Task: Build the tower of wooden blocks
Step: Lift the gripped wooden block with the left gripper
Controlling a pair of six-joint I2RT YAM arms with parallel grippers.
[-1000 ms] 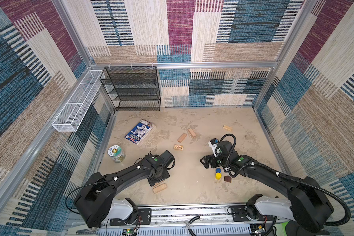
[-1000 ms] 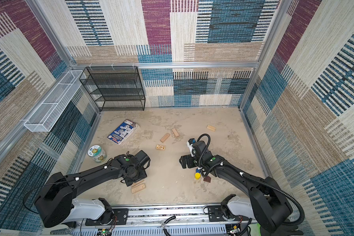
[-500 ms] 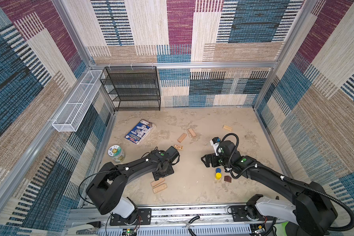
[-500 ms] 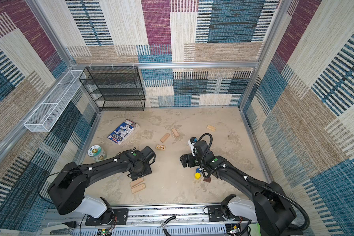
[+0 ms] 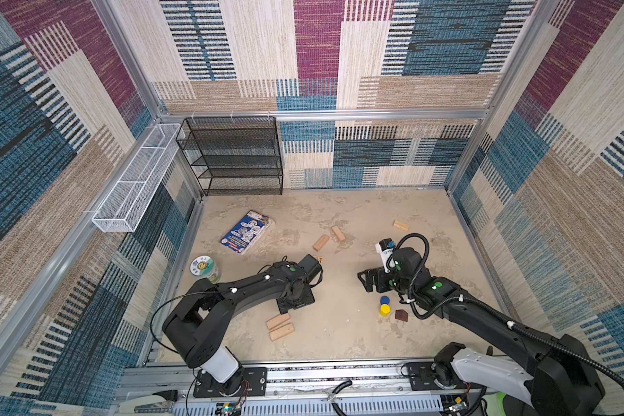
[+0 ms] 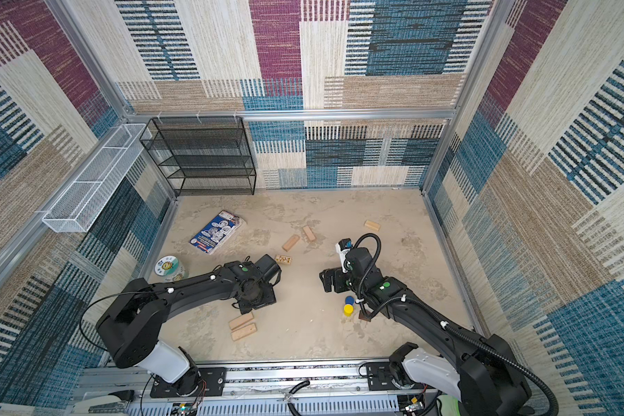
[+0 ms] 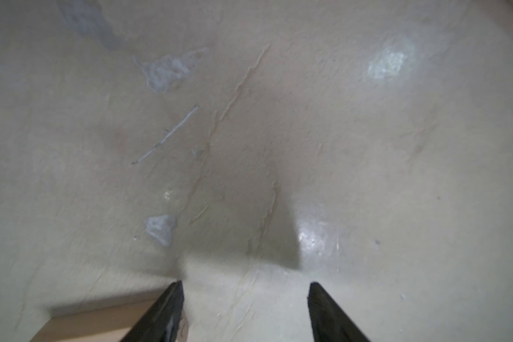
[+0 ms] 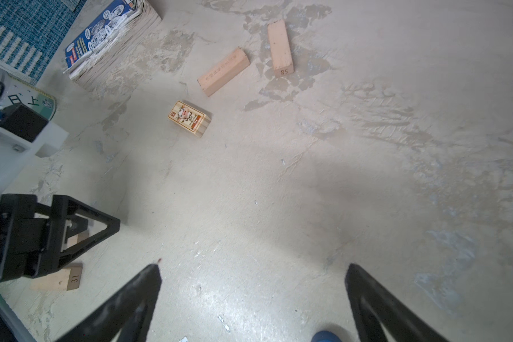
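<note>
Two pale wood blocks [image 5: 281,326] lie flat side by side near the front edge; no tower is in view. My left gripper [image 5: 294,307] hangs just behind them, open and empty [image 7: 245,285], with one bar's end [image 7: 86,322] beside a finger. Two more bars [image 5: 320,242] [image 5: 338,233], a printed block [image 6: 283,259] and a far bar [image 5: 400,225] lie scattered. The blue disc [image 5: 385,300], yellow cylinder [image 5: 385,309] and dark-brown piece [image 5: 401,315] sit beside my right arm. My right gripper [image 5: 366,281] stands open over bare floor [image 8: 252,268].
A blue printed packet [image 5: 247,232] and a round labelled jar [image 5: 204,268] sit at the left. A black wire shelf [image 5: 235,155] stands at the back wall and a white wire basket [image 5: 137,180] hangs on the left wall. The pen's walls close in the left, back and right sides.
My left gripper set a second bar down beside the first, opened wider and drew back from the pair. The right arm has barely moved.
</note>
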